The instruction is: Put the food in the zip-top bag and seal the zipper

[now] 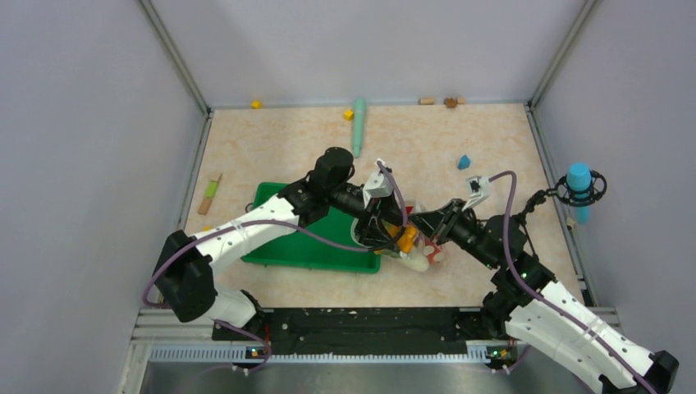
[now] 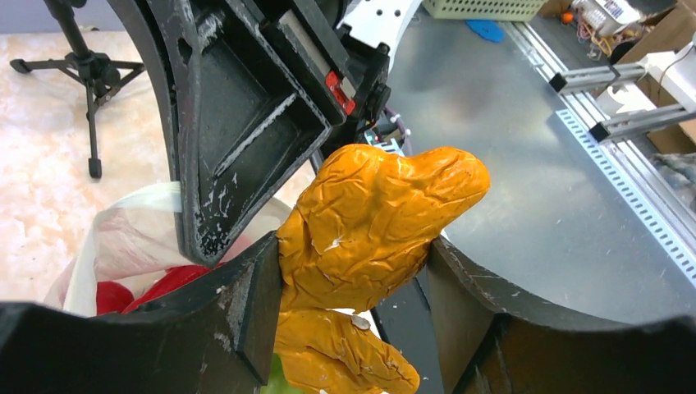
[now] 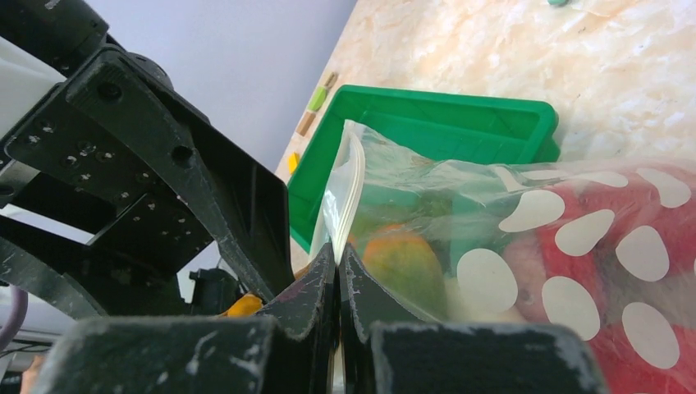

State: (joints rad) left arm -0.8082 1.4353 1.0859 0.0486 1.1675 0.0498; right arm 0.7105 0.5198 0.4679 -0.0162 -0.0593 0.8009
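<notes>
My left gripper (image 2: 353,271) is shut on the yellow-orange bunch (image 2: 373,222), held just above the mouth of the zip-top bag (image 1: 423,250); the bunch shows orange in the top view (image 1: 405,239). My right gripper (image 3: 337,267) is shut on the bag's mouth edge with the zipper strip (image 3: 345,193) and holds it up. Through the dotted plastic (image 3: 574,246) I see the orange-green mango (image 3: 406,263) and red food (image 3: 681,222). Red food also shows in the bag below the left fingers (image 2: 148,287). A white piece (image 1: 416,262) lies at the bag's near end.
The green tray (image 1: 308,242) lies left of the bag, under the left arm. A teal stick (image 1: 359,123), yellow blocks (image 1: 256,104), a blue block (image 1: 464,162) and wooden blocks (image 1: 450,102) lie at the back. A green-and-wood piece (image 1: 210,194) lies far left.
</notes>
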